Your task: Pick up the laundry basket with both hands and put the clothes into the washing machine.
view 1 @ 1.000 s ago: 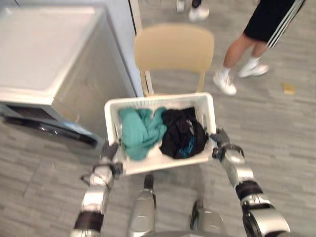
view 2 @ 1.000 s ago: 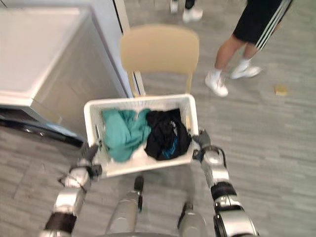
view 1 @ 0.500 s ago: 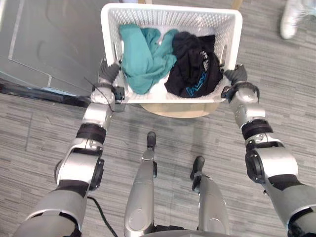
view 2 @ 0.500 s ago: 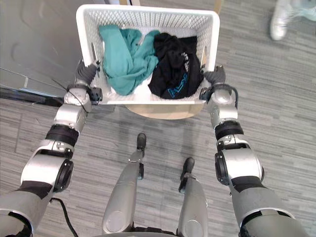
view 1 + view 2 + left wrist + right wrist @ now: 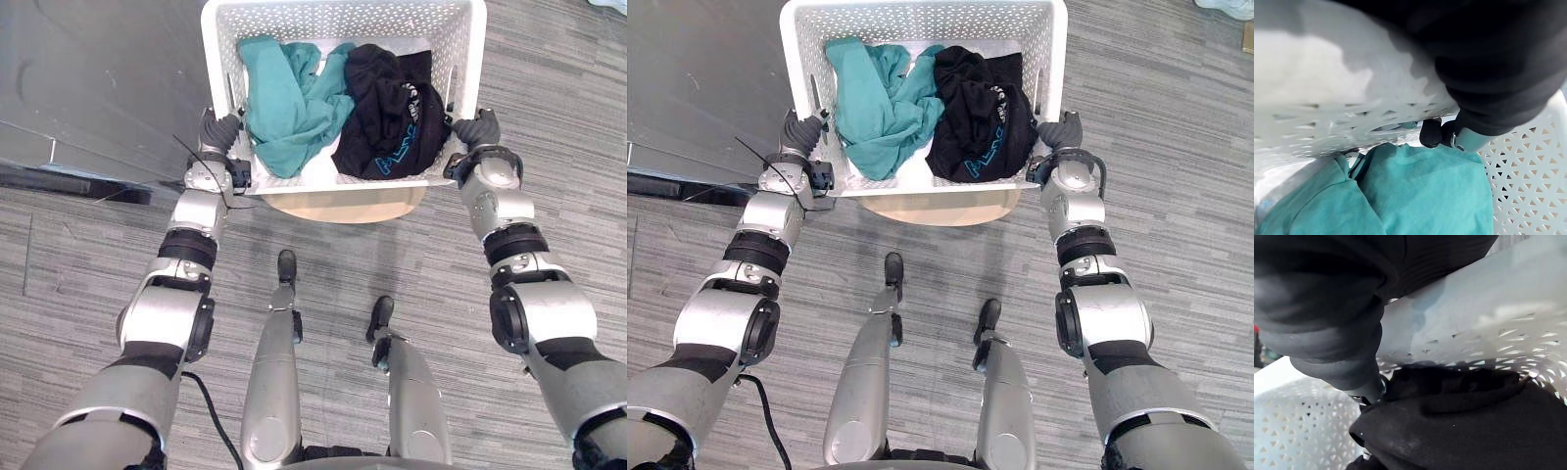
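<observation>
The floor [image 5: 78, 284] is covered with grey planks that have a fine streaked grain, and the seams between them run across the view. The light on it is even, without hard bright spots. At the upper left stands a large grey appliance [image 5: 98, 69] with a smooth, matte side, which shows faint pale reflections. A dark strip [image 5: 59, 179] runs along its lower edge, just above the floor. Near the middle, the rounded front edge of a beige chair seat [image 5: 338, 206] is visible.
</observation>
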Robot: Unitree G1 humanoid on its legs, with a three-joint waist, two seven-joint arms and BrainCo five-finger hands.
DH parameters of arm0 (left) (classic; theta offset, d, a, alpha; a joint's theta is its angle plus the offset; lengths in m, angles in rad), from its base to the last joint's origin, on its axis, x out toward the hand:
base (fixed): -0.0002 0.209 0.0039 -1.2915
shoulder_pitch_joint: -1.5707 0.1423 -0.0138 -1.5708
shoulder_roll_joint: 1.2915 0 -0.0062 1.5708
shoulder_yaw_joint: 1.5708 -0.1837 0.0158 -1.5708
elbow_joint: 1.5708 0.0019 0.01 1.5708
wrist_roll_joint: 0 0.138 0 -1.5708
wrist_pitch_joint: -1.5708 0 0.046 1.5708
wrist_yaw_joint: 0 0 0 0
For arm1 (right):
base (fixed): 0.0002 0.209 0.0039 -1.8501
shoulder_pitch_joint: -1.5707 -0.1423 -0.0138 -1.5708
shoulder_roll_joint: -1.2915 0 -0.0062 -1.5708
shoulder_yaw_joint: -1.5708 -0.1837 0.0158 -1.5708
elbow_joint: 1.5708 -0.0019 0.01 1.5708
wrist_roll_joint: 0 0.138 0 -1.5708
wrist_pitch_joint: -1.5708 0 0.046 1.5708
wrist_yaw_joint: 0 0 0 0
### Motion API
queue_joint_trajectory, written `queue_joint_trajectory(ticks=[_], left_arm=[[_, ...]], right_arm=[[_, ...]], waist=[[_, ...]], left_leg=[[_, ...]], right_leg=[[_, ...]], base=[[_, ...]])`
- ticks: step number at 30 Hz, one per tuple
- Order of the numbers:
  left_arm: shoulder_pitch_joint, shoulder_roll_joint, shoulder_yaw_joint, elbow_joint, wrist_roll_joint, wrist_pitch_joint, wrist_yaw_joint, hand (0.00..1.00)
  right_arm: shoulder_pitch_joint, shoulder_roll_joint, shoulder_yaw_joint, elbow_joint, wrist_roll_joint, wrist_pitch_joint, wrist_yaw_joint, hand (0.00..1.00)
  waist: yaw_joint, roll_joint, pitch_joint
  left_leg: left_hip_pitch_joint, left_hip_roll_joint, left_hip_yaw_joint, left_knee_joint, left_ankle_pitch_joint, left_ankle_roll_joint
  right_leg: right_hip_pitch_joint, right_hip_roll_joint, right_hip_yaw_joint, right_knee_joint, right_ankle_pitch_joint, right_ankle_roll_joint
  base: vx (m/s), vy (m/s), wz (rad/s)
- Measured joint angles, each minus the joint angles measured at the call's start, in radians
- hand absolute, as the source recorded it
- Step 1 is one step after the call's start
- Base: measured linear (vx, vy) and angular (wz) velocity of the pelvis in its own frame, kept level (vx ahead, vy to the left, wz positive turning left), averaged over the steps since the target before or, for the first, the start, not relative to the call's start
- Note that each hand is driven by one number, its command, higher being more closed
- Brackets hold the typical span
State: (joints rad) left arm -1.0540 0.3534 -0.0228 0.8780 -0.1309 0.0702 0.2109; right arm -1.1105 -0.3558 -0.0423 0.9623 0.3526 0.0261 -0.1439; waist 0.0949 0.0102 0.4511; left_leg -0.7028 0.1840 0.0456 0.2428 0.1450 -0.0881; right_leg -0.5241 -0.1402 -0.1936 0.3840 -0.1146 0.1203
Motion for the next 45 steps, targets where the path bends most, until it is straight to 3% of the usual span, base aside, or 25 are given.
queue_joint_trajectory(ticks=[5, 15, 20, 26, 33, 36, 42, 45], left_arm=[[-0.034, 0.005, 0.035, 0.059, 0.064, 0.04, 0.011, 0.0], [-0.037, 0.082, 0.056, 0.063, 0.065, 0.039, -0.026, 0.0], [-0.037, 0.102, 0.079, 0.022, 0.064, -0.013, -0.027, 0.0], [0.018, 0.156, 0.154, 0.021, 0.064, -0.027, -0.012, 0.0], [0.147, 0.157, 0.218, 0.013, 0.064, -0.03, -0.015, 0.0], [0.275, 0.155, 0.233, -0.08, 0.061, -0.039, -0.014, 0.0], [0.654, 0.037, 0.242, -0.363, 0.012, -0.081, -0.014, 0.0], [0.838, -0.033, 0.242, -0.409, -0.001, -0.086, -0.019, 0.0]], right_arm=[[0.0, 0.024, 0.0, 0.004, -0.003, 0.025, 0.018, 0.0], [0.0, 0.033, 0.016, 0.005, -0.078, 0.061, 0.061, 0.0], [-0.002, 0.007, 0.041, -0.005, -0.08, 0.063, 0.062, 0.0], [-0.056, -0.044, 0.045, -0.008, -0.091, 0.06, 0.063, 0.0], [-0.042, -0.05, 0.042, -0.017, -0.126, 0.061, 0.089, 0.0], [0.071, -0.057, 0.001, -0.071, -0.13, 0.059, 0.097, 0.0], [0.529, -0.058, -0.202, -0.259, -0.135, 0.049, 0.101, 0.0], [0.742, -0.029, -0.33, -0.292, -0.142, 0.046, 0.102, 0.0]], waist=[[-0.014, 0.0, 0.0], [-0.025, 0.0, 0.0], [-0.026, 0.0, 0.0], [-0.031, 0.0, 0.0], [-0.037, 0.0, 0.0], [-0.053, -0.003, -0.002], [-0.023, -0.007, -0.011], [-0.022, -0.011, -0.081]], left_leg=[[0.011, 0.01, 0.021, 0.001, 0.001, 0.001], [0.097, 0.021, 0.078, -0.027, 0.001, -0.001], [0.13, 0.044, 0.149, -0.031, 0.011, 0.013], [0.19, 0.046, 0.163, -0.035, 0.014, 0.018], [0.231, 0.038, 0.174, -0.068, 0.027, 0.013], [0.275, 0.022, 0.152, -0.07, 0.027, 0.014], [0.369, -0.008, 0.116, -0.091, 0.017, 0.011], [0.392, -0.022, 0.097, -0.113, 0.011, 0.013]], right_leg=[[-0.007, 0.0, 0.005, 0.024, -0.003, -0.004], [0.028, -0.004, 0.034, 0.051, -0.009, -0.015], [0.04, -0.005, 0.048, 0.064, -0.01, -0.015], [0.08, -0.007, 0.059, 0.084, -0.029, -0.025], [0.102, -0.02, 0.05, 0.105, -0.045, -0.021], [0.165, -0.037, 0.02, 0.108, -0.07, -0.019], [0.292, -0.059, -0.029, 0.093, -0.109, -0.01], [0.333, -0.065, -0.053, 0.061, -0.119, -0.003]], base=[[0.0, -0.028, -0.04], [0.0, -0.034, -0.07], [0.0, -0.044, -0.07], [0.01, -0.052, -0.04], [0.02, -0.055, 0.06], [0.08, -0.044, 0.29], [0.08, -0.052, 0.28], [0.09, -0.041, 0.27]])
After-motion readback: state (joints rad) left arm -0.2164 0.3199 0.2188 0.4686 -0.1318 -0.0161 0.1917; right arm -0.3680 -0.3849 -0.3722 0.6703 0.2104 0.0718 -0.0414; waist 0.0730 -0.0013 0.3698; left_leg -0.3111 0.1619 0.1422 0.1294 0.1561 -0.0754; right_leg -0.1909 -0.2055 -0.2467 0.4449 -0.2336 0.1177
